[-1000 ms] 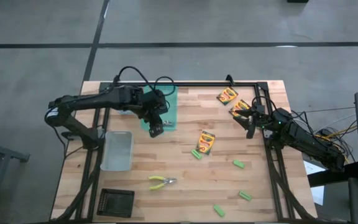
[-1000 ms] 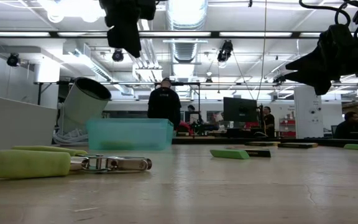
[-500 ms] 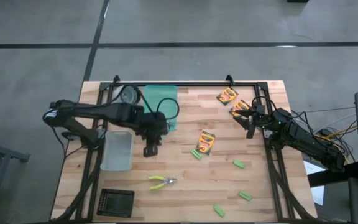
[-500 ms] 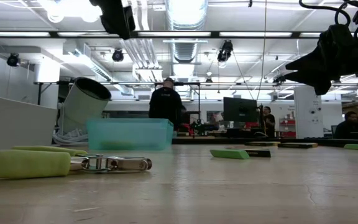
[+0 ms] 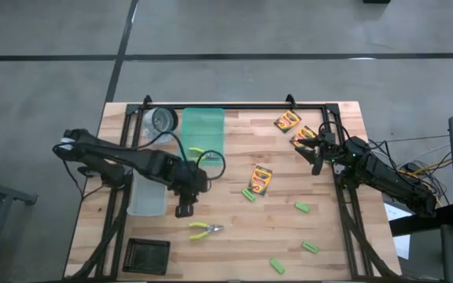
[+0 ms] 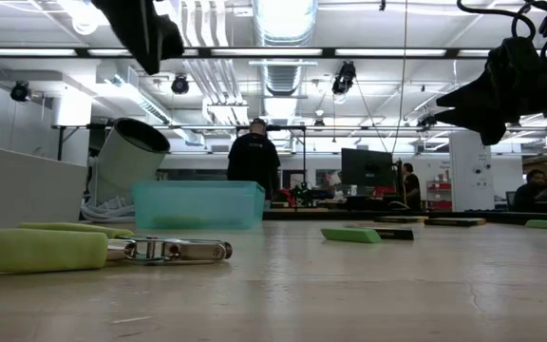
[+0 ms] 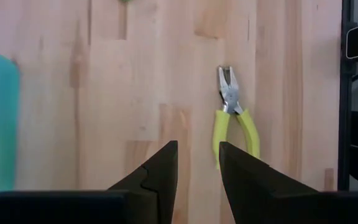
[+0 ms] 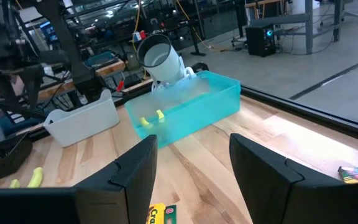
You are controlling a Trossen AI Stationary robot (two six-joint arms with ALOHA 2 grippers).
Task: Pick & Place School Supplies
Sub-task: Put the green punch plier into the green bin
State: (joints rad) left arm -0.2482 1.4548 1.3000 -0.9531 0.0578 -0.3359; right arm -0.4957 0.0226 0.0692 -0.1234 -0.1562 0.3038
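One pair of yellow-green-handled pliers (image 5: 204, 229) lies flat on the wood near the front edge. My left gripper (image 5: 184, 207) hangs just beyond it, pointing down, open and empty; in its wrist view the pliers (image 7: 234, 118) lie ahead of the fingers (image 7: 197, 152). A second pair of pliers (image 5: 197, 151) lies in the teal tray (image 5: 203, 126). Three crayon boxes (image 5: 259, 180), (image 5: 287, 120), (image 5: 303, 135) and several green blocks (image 5: 302, 207) lie on the table's right half. My right gripper (image 5: 315, 157) waits open at the right, raised.
A clear bin (image 5: 148, 189) stands left of my left gripper, a black grid box (image 5: 146, 255) at the near left corner. A white cup (image 5: 162, 120) stands tilted beside the tray. A black frame rail (image 5: 234, 106) runs along the far edge.
My left gripper has swung from over the teal tray's near end toward the table's near edge and sunk a little, rolling slightly. It now hangs beside the pliers on the wood. The tray and the pliers in it have come into view.
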